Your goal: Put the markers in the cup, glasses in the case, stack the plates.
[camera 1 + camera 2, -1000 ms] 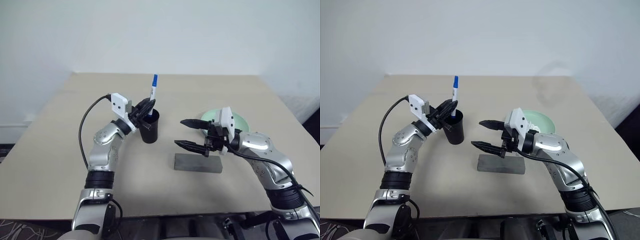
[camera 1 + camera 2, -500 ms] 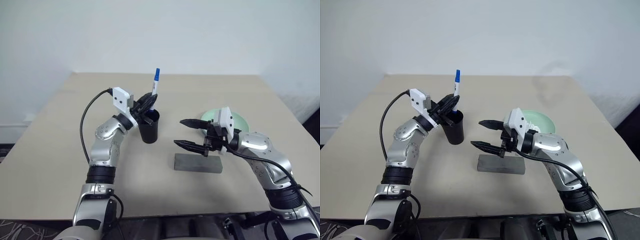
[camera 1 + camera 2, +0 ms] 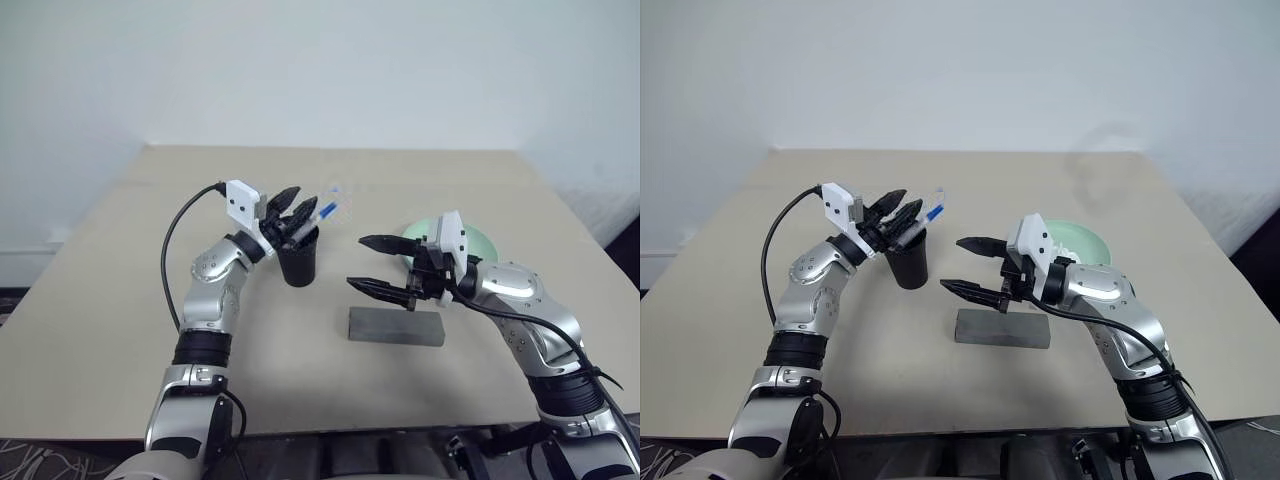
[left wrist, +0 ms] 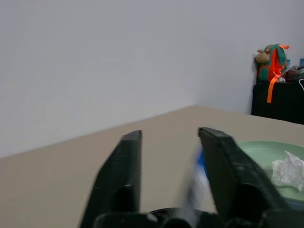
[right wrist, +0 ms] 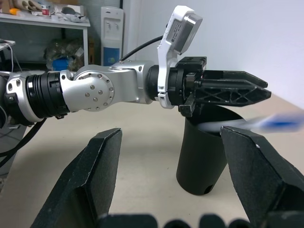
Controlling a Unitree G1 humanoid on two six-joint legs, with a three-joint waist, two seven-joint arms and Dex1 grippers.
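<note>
Cup [image 3: 298,263]: black, standing on the table [image 3: 120,300].
Marker [image 3: 322,212]: blue-capped, blurry, tipping over the cup's rim.
Left gripper [image 3: 293,206]: over the cup, fingers apart, holding nothing.
Right gripper [image 3: 368,265]: right of the cup, wide open, empty.
Case [image 3: 396,326]: grey, flat, front-right of the cup.
Plate [image 3: 478,243]: mint green, right of the cup.

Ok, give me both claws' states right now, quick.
Left claw: open over the cup, blue-capped marker released, tipping in.
Right claw: open, holding nothing.

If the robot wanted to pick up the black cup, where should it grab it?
Probably around the lower half of the black cup, pinching its sides from the robot's near side, gripper level. The cup stands upright and narrows toward the base, so its walls fit between two fingers, and the blue-capped marker leans out over the rim, which likely rules out grabbing from above.
</note>
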